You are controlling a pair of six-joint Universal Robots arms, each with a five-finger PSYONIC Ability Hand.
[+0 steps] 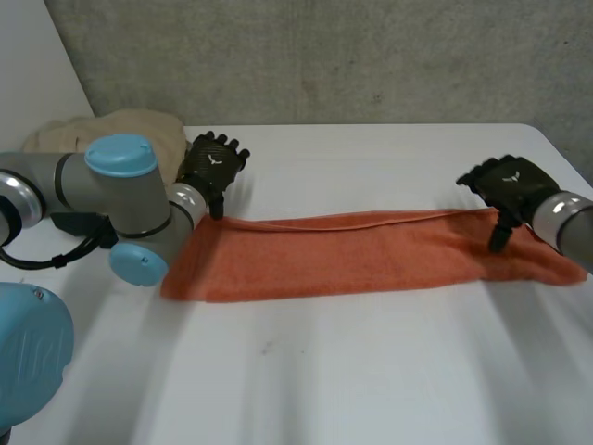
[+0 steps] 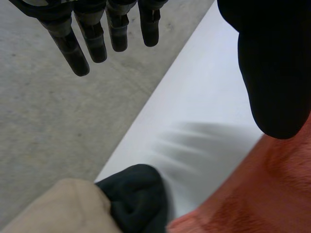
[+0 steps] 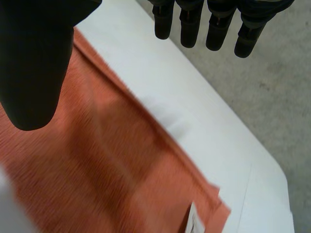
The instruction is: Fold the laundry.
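As it lies flat across the white table (image 1: 352,371), orange towel (image 1: 371,255): one long folded strip. Left hand (image 1: 211,167): at towel's far left corner, fingers straight, thumb apart, holding nothing. Right hand (image 1: 505,185): at its far right corner, likewise spread. Beige cloth (image 1: 139,125): heaped beyond towel's left end.

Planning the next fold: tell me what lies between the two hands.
Only the orange towel, lying flat in a long strip from the left hand to the right hand; nothing rests on it, head view.
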